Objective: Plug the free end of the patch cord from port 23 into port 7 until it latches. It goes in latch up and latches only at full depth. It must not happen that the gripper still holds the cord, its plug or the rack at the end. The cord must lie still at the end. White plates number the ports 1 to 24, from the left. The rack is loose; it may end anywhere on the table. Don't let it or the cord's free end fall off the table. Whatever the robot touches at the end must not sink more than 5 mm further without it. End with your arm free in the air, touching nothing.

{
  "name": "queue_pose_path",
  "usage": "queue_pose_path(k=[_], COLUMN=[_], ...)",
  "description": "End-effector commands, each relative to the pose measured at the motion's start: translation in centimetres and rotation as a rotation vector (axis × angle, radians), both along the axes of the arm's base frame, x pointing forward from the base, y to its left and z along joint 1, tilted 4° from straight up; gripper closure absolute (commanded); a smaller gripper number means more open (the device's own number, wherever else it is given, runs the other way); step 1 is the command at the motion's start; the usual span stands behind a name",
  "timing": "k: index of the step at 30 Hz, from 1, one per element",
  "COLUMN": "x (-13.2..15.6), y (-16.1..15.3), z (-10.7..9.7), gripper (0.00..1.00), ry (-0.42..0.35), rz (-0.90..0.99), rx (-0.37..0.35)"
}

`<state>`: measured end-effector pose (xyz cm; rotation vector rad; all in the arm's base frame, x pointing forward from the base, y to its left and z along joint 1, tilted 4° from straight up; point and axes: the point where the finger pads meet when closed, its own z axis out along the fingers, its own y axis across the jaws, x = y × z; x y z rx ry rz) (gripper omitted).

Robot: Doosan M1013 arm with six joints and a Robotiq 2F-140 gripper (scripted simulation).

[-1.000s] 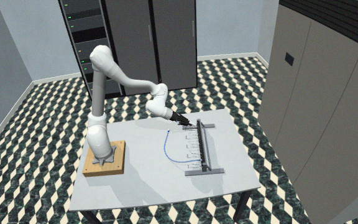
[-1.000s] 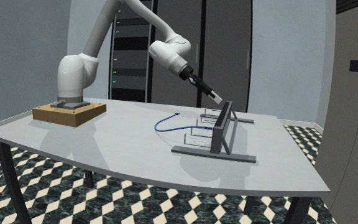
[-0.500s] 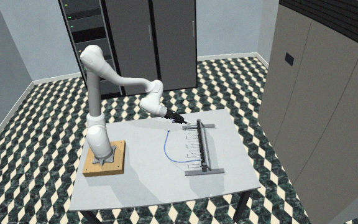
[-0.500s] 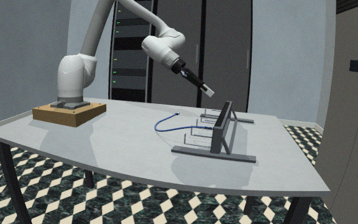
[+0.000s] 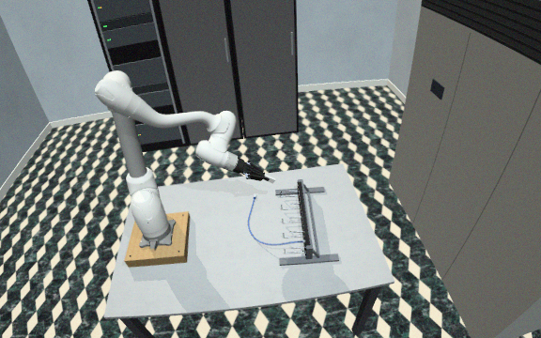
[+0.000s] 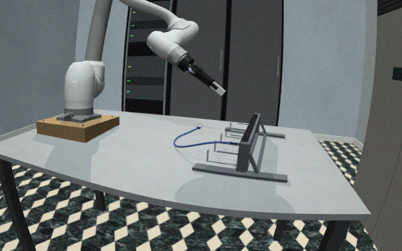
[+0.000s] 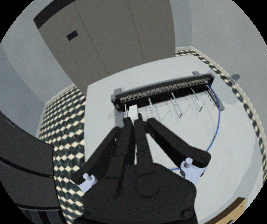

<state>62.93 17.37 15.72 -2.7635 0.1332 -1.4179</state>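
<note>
Cord [image 5: 252, 225] lies on the table [image 5: 205, 282], its free end [image 5: 255, 195] unplugged beside the rack [image 5: 304, 221] (other end plugged in). Gripper [image 5: 268, 178] hangs above, fingers pressed together on nothing. By my judgement, grasping and plugging all remain.

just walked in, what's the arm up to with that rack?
Nothing is held. The gripper is shut and empty, up in the air above the far end of the rack. The blue patch cord is plugged in at one end; its free end lies on the table, ungrasped. The plugging step is not yet done.
</note>
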Motion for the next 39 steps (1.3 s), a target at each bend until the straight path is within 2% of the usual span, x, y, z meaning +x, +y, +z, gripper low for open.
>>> queue_pose_path(k=[1,10,30,39], x=[-0.4,-0.5,-1.0,-1.1], y=[0.0,-0.7,-8.6,-9.9], z=[0.4,0.3,-0.2,-0.3], gripper=[1.00,1.00,1.00,1.00], ry=[0.004,0.004,0.004,0.004], rz=[-0.004,-0.004,-0.004,-0.004], rx=[-0.004,-0.004,-0.004,-0.004])
